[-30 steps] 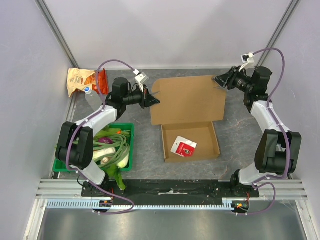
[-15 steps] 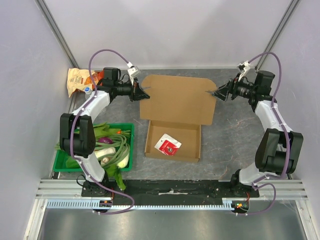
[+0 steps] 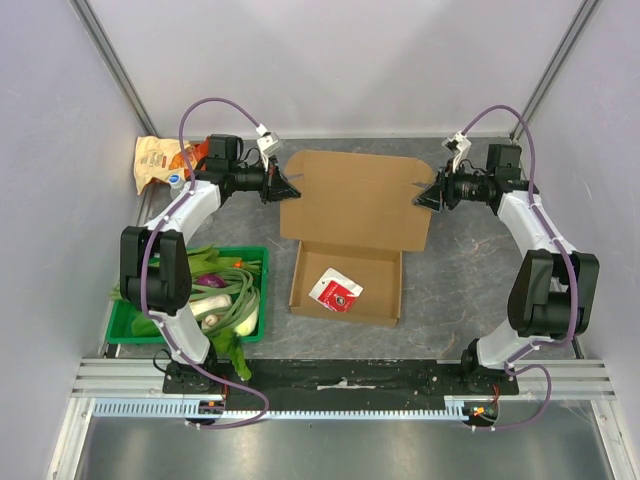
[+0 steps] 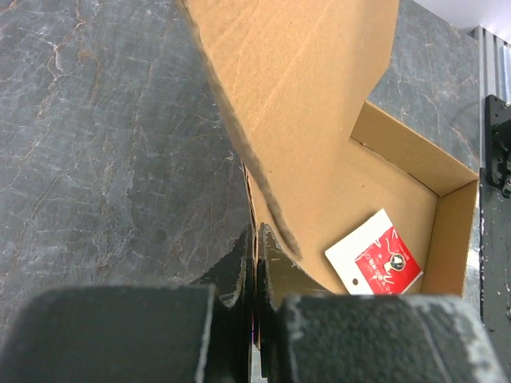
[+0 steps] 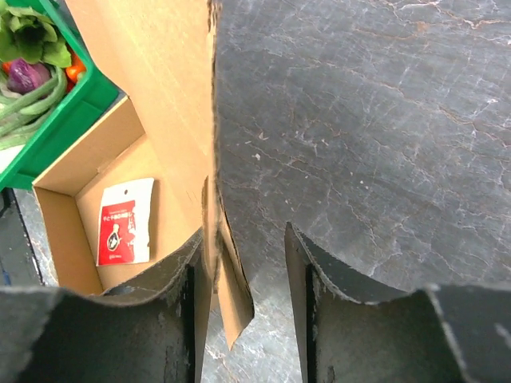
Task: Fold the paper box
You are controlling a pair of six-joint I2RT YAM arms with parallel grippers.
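Grey marbled worktop (image 3: 460, 290) carrying the paper box (image 3: 350, 205), plain unprinted corrugated cardboard. Its open tray lies nearer the arm bases than either claw, and its lid stands raised between them. Left claw (image 3: 284, 184) is clenched on the lid's left edge. Right claw (image 3: 425, 197) is released, astride the lid's right side flap, which touches one jaw. Green plastic crate (image 3: 264, 275) of vegetables (image 3: 215, 295), base-ward of the left claw. Orange-and-tan snack bag (image 3: 160, 162), outboard of the left claw, print unreadable. In the tray, a red-and-white card (image 3: 335, 290). Only the wrist views show its punched hole and printed figure; the lettering is too small to read.
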